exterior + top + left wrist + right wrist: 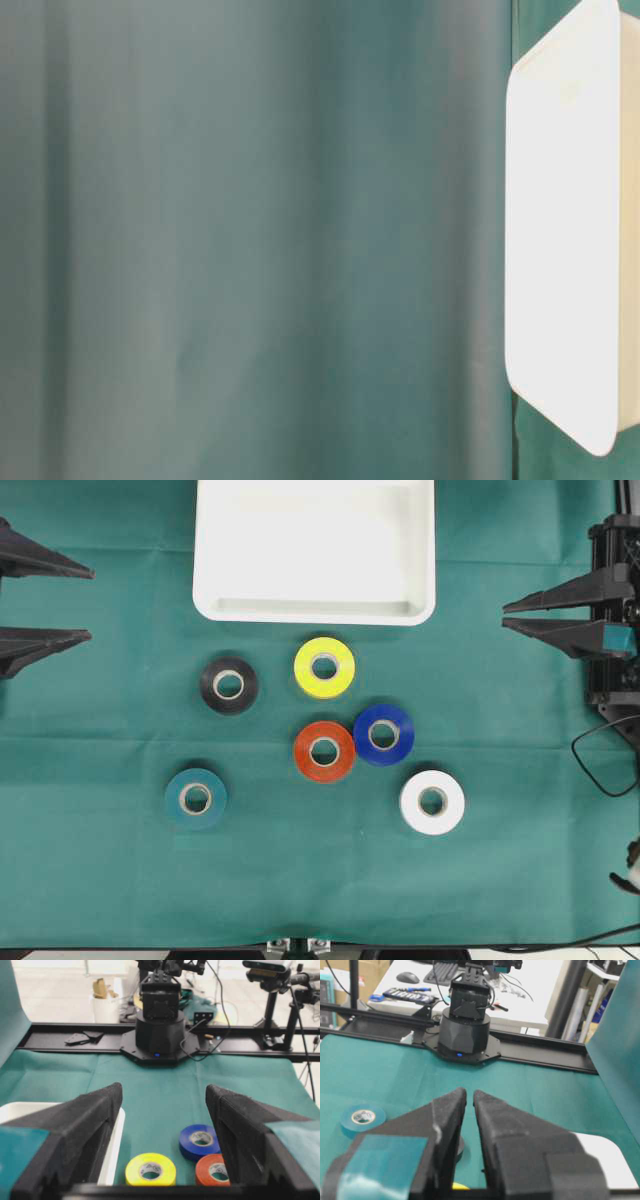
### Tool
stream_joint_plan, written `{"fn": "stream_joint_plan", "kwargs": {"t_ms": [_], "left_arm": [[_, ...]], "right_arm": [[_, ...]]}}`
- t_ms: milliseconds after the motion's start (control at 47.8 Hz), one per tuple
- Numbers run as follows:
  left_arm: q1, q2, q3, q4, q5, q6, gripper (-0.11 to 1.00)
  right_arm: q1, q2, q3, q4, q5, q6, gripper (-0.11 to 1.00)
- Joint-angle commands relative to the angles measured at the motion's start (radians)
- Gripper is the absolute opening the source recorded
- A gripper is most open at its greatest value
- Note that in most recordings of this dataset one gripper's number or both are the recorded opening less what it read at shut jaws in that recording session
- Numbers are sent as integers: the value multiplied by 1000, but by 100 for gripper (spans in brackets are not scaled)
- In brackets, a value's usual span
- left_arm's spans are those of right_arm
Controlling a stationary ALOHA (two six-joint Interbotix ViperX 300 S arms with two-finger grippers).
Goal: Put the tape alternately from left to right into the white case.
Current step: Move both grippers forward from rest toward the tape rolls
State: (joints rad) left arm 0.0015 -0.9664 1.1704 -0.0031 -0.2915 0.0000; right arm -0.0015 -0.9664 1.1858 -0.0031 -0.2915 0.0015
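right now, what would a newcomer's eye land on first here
Six bright tape rolls scattered on the green cloth: yellow roll, red roll touching the blue roll, plus black roll, teal roll and white roll. Above them sits the empty white case.

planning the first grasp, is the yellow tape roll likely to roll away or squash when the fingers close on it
Probably not roll: the yellow tape roll lies flat on the green cloth, hole up. It looks like a thick wound ring on a core, so likely stiff rather than squashy. The glossy side could be a bit slippery, and a push would probably slide it.
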Motion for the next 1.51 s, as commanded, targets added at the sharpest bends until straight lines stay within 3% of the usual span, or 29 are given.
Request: {"fn": "stream_joint_plan", "kwargs": {"t_ms": [0,42,168,314,733,879,984,1131,1235,1487], "left_arm": [[-28,17,-8,-20,-8,6,24],[-31,17,-9,-18,-9,3,22],[-37,11,-5,-23,-12,-5,0],[-37,6,3,-23,-12,-6,-10],[-38,17,3,-25,-8,-32,-10],[-40,17,12,-25,-5,-35,2],[-41,17,12,-25,11,-35,21],[-57,17,6,-26,29,-35,60],[-57,18,2,-25,31,-34,59],[-57,107,-29,-25,67,-35,59]], "right_arm": [[-6,8,-23,0,-8,11,24],[-6,8,-21,0,-6,12,22],[-8,8,-17,0,-5,25,1],[-6,5,-9,0,-3,34,-3],[-6,17,-12,0,25,40,-3],[-6,17,-11,2,28,43,-2],[-8,17,-9,3,44,72,10],[-8,18,-9,0,80,115,49],[-8,18,-11,0,89,120,77],[-9,74,-38,0,101,120,77]]}}
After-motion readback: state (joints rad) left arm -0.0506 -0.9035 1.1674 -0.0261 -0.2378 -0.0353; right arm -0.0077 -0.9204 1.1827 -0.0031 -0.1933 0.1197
